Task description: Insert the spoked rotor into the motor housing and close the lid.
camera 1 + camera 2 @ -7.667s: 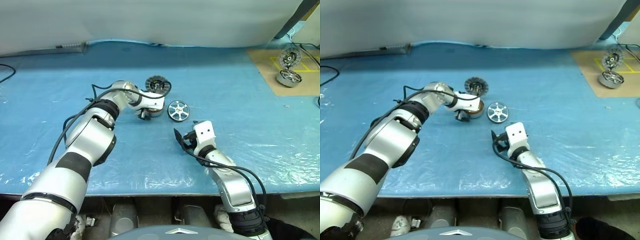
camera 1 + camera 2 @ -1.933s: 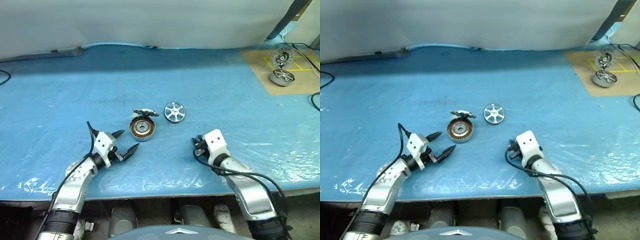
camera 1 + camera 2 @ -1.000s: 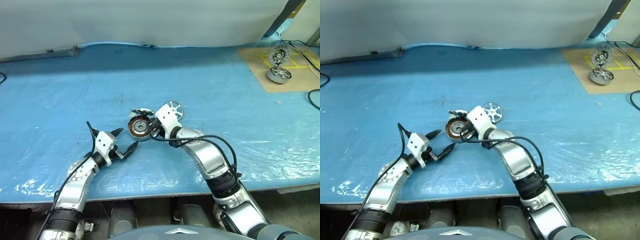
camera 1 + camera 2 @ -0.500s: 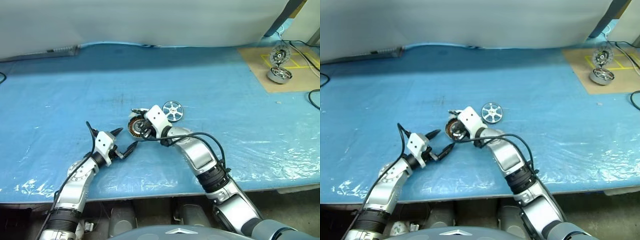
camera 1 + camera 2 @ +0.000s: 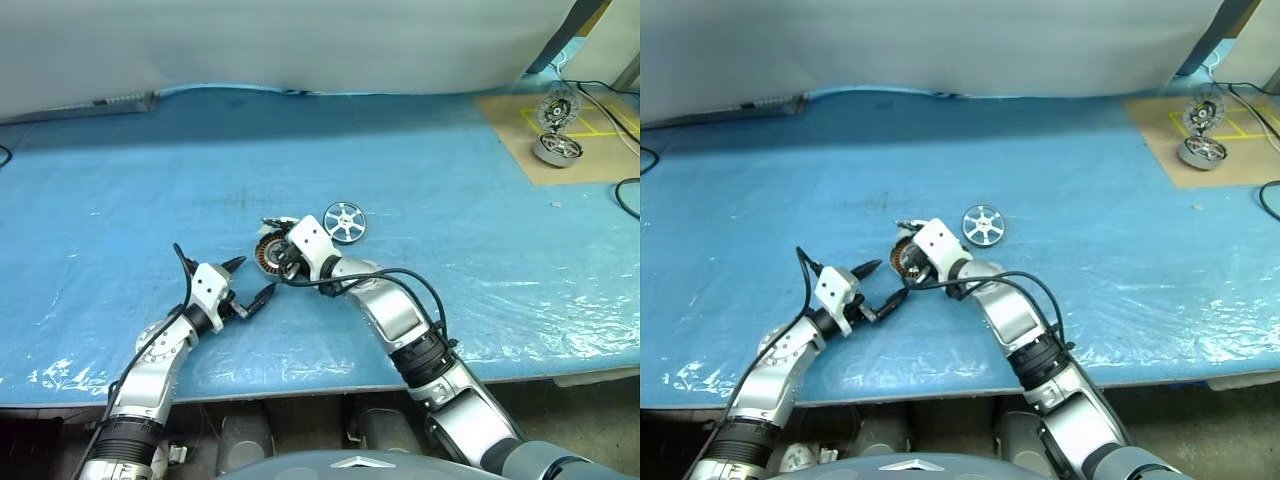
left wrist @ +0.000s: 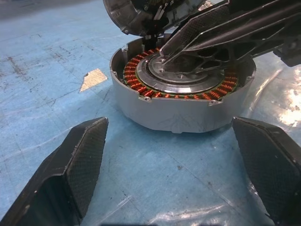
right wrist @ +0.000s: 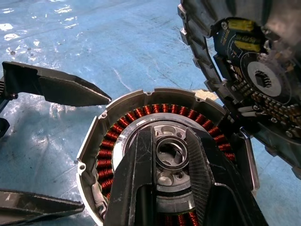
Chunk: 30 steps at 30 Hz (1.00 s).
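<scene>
The motor housing (image 5: 268, 252) is a grey cup with copper windings, sitting mid-table on the blue sheet. Its lid (image 7: 254, 70) is hinged up at the far rim and leans back, circuit board showing. The spoked rotor (image 5: 344, 221) lies flat just right of the housing, untouched. My right gripper (image 7: 167, 132) reaches from the right, angled down into the cup. Its fingers are nearly together and straddle the centre hub, gripping it. My left gripper (image 5: 258, 276) rests low on the near-left side, open and short of the housing wall (image 6: 178, 113).
A brown board (image 5: 590, 150) at the far right corner carries two more motor parts (image 5: 555, 125). The crinkled blue sheet (image 5: 450, 200) covers the whole table, with its front edge close behind both arms. A pale backdrop hangs along the rear.
My right arm has swung from the front right across to the housing and edged slightly further left over its centre. The left gripper has drawn back from the housing; the rotor has not moved.
</scene>
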### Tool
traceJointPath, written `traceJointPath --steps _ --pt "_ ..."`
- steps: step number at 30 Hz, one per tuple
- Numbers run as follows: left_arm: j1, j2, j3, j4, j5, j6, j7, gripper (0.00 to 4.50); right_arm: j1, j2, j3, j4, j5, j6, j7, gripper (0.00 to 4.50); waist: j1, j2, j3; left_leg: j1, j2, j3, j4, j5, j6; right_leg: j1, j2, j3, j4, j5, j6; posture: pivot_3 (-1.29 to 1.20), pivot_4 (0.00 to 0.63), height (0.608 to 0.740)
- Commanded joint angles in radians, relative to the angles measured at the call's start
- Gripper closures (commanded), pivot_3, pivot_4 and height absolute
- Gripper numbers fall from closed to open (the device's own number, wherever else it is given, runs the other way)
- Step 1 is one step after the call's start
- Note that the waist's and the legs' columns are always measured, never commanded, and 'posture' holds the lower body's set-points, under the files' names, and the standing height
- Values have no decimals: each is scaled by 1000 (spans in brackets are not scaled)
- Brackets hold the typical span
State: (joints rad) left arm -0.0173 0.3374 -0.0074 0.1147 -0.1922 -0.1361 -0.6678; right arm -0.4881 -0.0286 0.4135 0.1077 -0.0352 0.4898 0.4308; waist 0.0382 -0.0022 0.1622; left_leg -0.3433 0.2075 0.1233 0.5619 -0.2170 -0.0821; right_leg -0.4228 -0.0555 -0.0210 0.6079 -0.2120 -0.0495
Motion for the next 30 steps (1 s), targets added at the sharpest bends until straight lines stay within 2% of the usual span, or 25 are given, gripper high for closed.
traceJointPath --steps 1,9,15,23,26,30 --pt "0 1 0 -13 1 -20 0 0 -6 14 2 6 -6 -15 -2 3924 0 0 0 0 0 0 0 0 0 0 0 0 0 0 0 0 150 740" --pt "-6 -1 -2 -11 5 -17 0 0 1 21 4 12 -5 -17 5 3924 0 0 0 0 0 0 0 0 0 0 0 0 0 0 0 0 150 740" --pt "-7 -2 -4 -10 7 -15 -1 0 18 15 -15 -15 1 -18 -1 1990 0 0 0 0 0 0 0 0 0 0 0 0 0 0 0 0 150 740" --pt "-4 -2 -5 -13 8 -10 -3 0 61 -36 -70 -222 59 94 41 1990 2 0 0 0 0 0 0 0 0 0 0 0 0 0 0 0 150 740" --pt "-5 -3 -6 -12 8 -8 -4 0 64 -49 -69 -243 60 125 40 2605 1 0 0 0 0 0 0 0 0 0 0 0 0 0 0 0 150 740" --pt "-9 -6 -7 -11 8 -8 -3 0 61 -54 -50 -226 20 122 9 3957 1 0 0 0 0 0 0 0 0 0 0 0 0 0 0 0 150 740"
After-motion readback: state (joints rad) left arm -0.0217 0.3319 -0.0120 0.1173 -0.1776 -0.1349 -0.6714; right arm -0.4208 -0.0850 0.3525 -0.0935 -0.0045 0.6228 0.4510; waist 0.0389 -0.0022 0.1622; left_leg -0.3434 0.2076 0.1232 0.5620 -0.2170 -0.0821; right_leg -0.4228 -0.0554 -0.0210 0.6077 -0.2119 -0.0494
